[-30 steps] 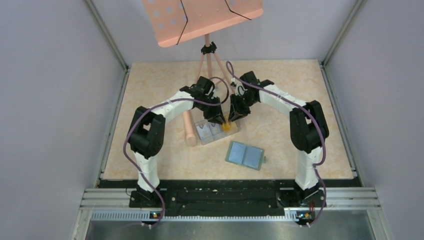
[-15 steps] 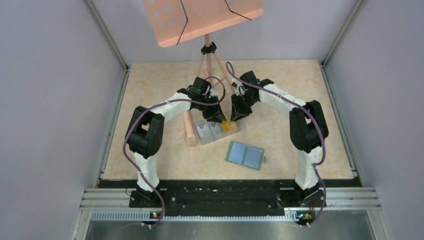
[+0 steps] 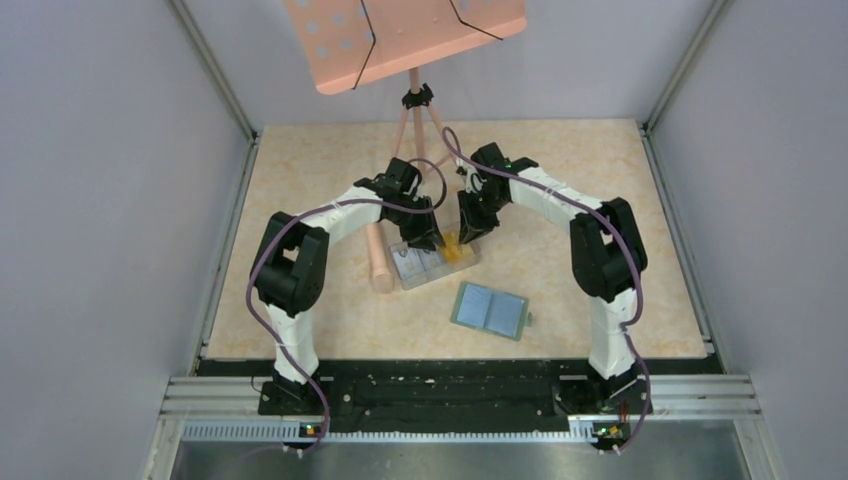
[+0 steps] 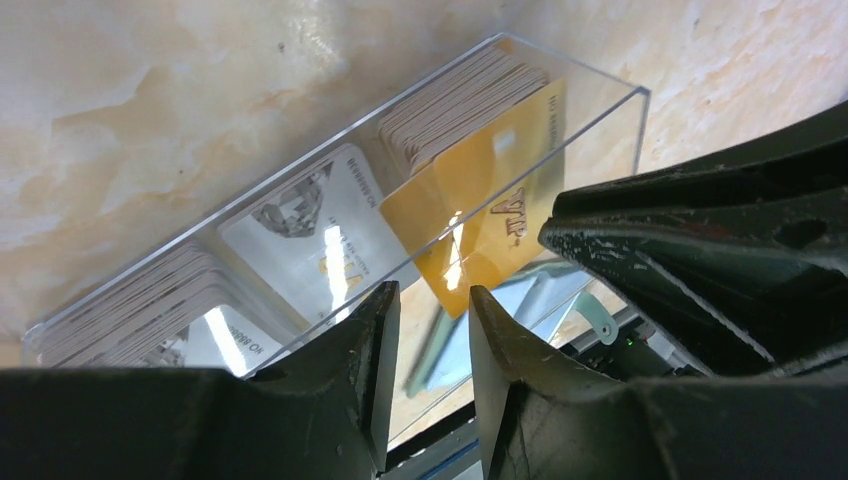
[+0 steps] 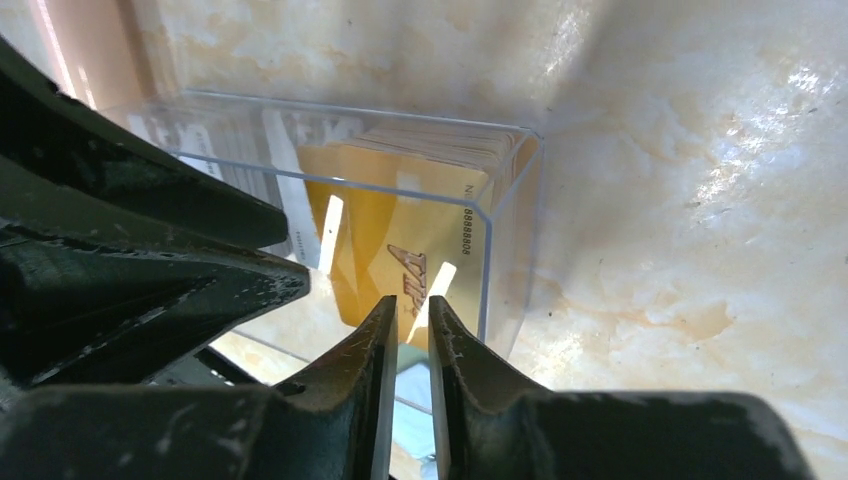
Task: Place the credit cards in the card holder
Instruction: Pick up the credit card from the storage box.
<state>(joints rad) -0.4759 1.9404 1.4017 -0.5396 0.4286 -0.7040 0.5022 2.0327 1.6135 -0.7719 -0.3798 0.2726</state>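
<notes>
Hovering over the box [image 3: 420, 268] at frame centre, left gripper [image 4: 433, 300] is partly spread, empty; right gripper [image 5: 410, 303] narrows around a tilted yellow card's [image 4: 480, 200] edge, grip unclear. Holder [image 3: 489, 311] lies unfolded, lower right.

One camera looks down from behind my bases [image 3: 292, 392] over the whole worktop [image 3: 600, 180]. Both wrist cameras hang close above the clear box [image 3: 435, 262], on opposite sides; all three views share it.
</notes>
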